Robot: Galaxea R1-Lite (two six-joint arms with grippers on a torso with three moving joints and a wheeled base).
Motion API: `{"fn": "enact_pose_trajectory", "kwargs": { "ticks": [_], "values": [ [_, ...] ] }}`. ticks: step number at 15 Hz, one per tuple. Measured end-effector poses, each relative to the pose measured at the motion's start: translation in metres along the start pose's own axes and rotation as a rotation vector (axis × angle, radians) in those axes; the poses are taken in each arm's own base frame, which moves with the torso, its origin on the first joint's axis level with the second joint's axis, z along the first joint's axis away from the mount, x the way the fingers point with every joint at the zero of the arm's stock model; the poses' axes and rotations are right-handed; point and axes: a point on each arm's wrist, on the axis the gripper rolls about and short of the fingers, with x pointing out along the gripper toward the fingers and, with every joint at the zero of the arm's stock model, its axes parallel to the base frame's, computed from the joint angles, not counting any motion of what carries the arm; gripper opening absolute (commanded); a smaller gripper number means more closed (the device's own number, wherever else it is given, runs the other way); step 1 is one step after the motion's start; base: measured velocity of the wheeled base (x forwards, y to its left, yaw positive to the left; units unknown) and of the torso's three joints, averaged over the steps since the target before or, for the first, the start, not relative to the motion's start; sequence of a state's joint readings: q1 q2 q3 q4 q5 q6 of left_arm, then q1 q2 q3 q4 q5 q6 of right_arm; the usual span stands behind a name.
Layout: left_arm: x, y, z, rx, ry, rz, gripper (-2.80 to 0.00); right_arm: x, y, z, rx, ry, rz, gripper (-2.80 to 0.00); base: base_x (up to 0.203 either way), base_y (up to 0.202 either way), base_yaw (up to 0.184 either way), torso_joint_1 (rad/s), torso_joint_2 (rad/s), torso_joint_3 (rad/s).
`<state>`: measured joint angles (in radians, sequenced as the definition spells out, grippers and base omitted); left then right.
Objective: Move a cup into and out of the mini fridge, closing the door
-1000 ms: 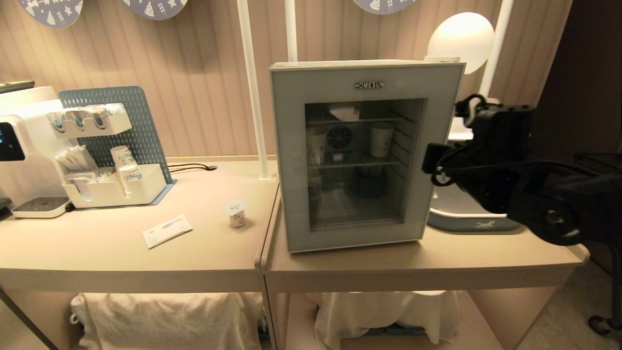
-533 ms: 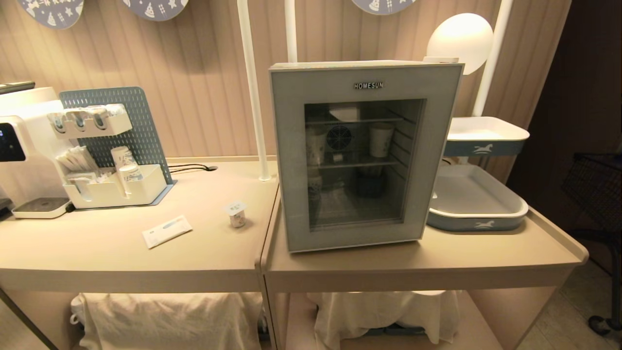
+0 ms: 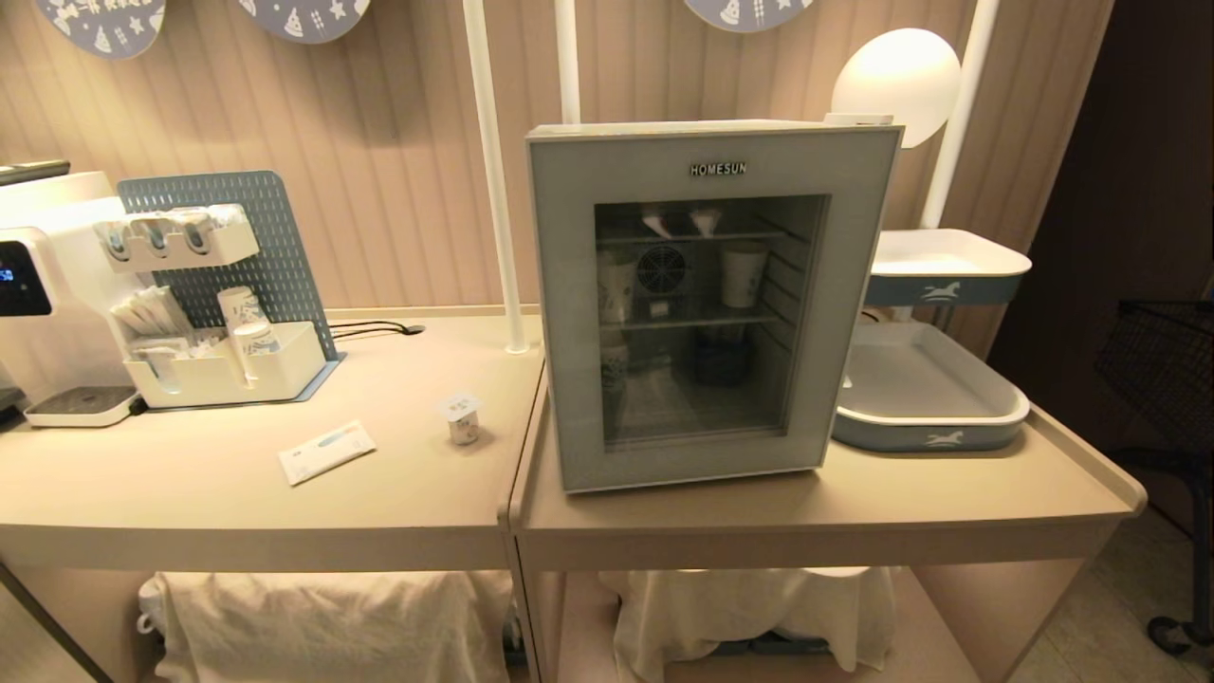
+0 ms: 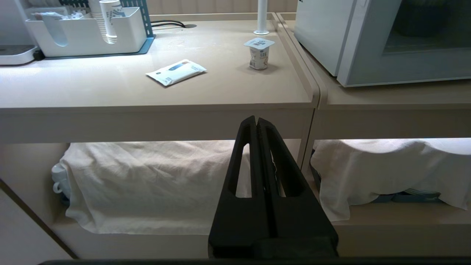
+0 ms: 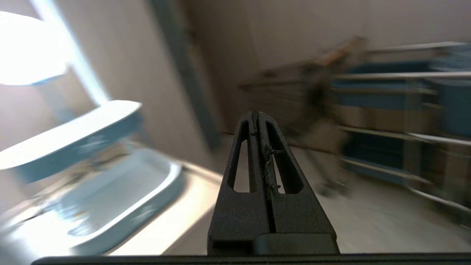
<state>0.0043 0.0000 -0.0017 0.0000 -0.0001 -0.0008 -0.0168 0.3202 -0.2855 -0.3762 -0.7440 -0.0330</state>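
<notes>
Here's the tiny white plastic yogurt-style cup [image 3: 461,417] with its square printed foil lid, standing upright just left of centre in the head view, out on the beige tabletop [image 3: 190,493] and well short of the boxy white mini fridge [image 3: 702,128] at centre frame. The grey-blue framed door [image 3: 564,313] with its dark glass window sits flush against the fridge, fully closed. By my reading the job is either wrapped up or never begun: cup outside, door shut, and these pictures can't separate the two. If it is the start, everything remains: open the door, cup in, cup out, close up.

No arm shows in the head view. In the left wrist view the left end effector [image 4: 256,119] hangs below the tabletop edge at lower centre, fingers pressed together, holding nothing. The right end effector [image 5: 257,115], centre of its own blurred view, is likewise pinched closed and empty, with a white and blue tray [image 5: 162,191] at lower left.

Writing now: HOMESUN reads clearly across the top of the door. A flat white sachet [image 3: 325,452] lies left of the cup, its print too small to read. The cup's lid carries small print, illegible too.
</notes>
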Motion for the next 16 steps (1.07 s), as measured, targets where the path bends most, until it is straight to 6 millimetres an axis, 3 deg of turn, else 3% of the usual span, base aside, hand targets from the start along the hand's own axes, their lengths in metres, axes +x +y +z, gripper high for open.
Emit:
{"fn": "enact_pose_trajectory", "kwargs": {
  "ticks": [3,5,8,12,16],
  "values": [
    [0.0,0.0,0.0,0.001,0.0,0.0,-2.8,-0.027,-0.016,-0.039,0.01,-0.007,0.298,-2.8,0.0,0.0,0.0,0.0,0.0,0.0],
    [0.0,0.0,0.0,0.0,0.0,0.0,-2.8,-0.033,-0.015,-0.07,-0.026,0.042,0.517,-2.8,0.0,0.0,0.0,0.0,0.0,0.0],
    [0.0,0.0,0.0,0.001,0.0,0.0,-2.8,-0.04,-0.015,-0.097,-0.148,0.155,0.724,-2.8,0.0,0.0,0.0,0.0,0.0,0.0],
    [0.0,0.0,0.0,0.001,0.0,0.0,-2.8,-0.044,-0.016,-0.109,-0.296,0.216,0.813,-2.8,0.0,0.0,0.0,0.0,0.0,0.0],
    [0.0,0.0,0.0,0.005,0.0,-0.001,-2.8,-0.047,-0.019,-0.113,-0.178,0.356,0.783,-2.8,0.0,0.0,0.0,0.0,0.0,0.0]
  ]
}}
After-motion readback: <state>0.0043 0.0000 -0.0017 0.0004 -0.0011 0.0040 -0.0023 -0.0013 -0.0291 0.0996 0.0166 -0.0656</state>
